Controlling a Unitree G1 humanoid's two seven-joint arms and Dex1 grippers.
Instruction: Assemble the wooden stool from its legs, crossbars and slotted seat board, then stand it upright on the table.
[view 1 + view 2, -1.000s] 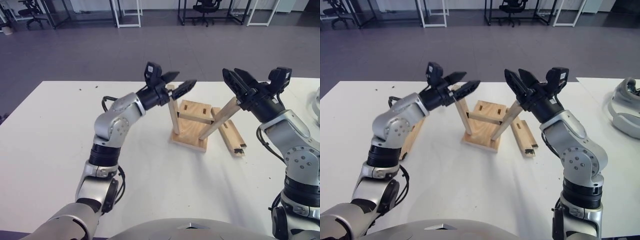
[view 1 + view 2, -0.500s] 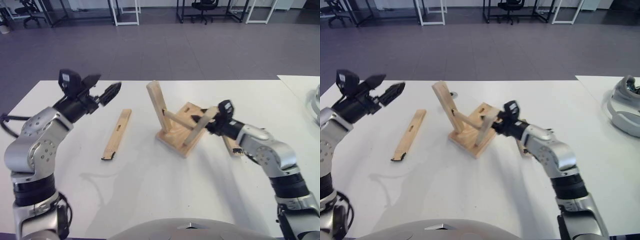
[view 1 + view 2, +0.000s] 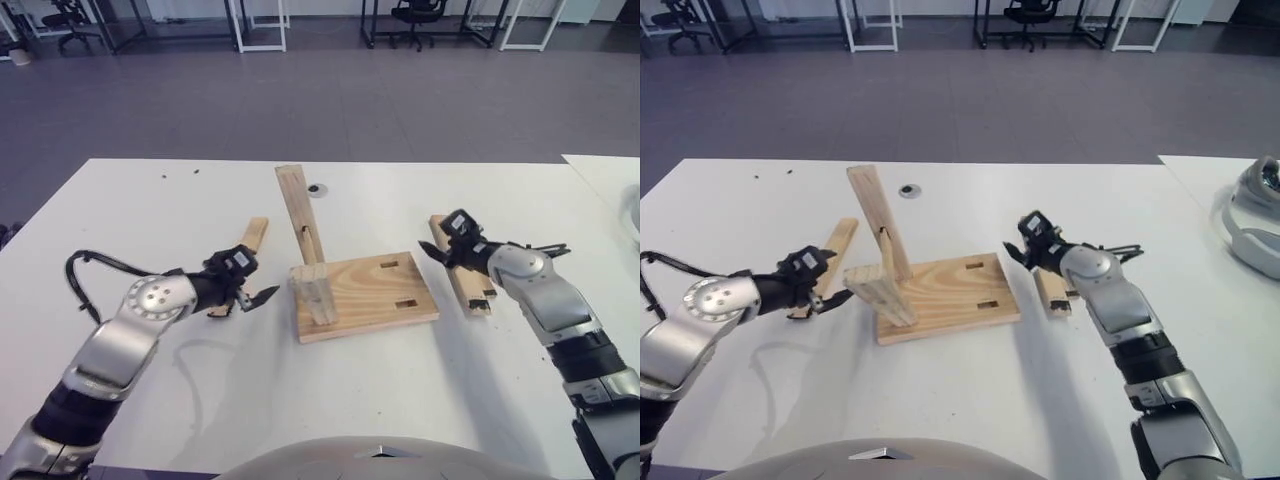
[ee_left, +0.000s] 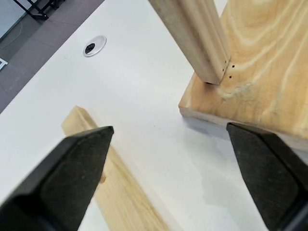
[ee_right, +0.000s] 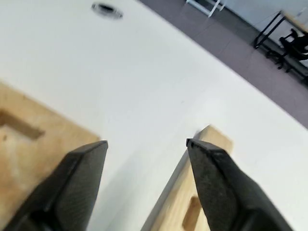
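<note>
The slotted seat board [image 3: 375, 295] lies flat on the white table. Two legs rise tilted from its left end, joined by a crossbar. A loose wooden leg [image 3: 248, 248] lies to the left. My left gripper [image 3: 255, 294] hovers low beside it, open and holding nothing; the left wrist view has its fingers [image 4: 72, 183] framing that loose leg [image 4: 120, 197] and the board's corner [image 4: 260, 72]. Another loose slotted piece [image 3: 462, 278] lies to the right. My right gripper [image 3: 432, 250] is open at its far end [image 5: 192, 202].
A round cable grommet [image 3: 317, 188] sits in the table behind the stool parts. A white headset-like object [image 3: 1252, 215] lies on the neighbouring table at the far right. Bare table [image 3: 400, 390] stretches in front of the board.
The seat board has turned on the table. My left gripper came down from high at the left to the loose leg. My right gripper left the stool leg for the right loose piece.
</note>
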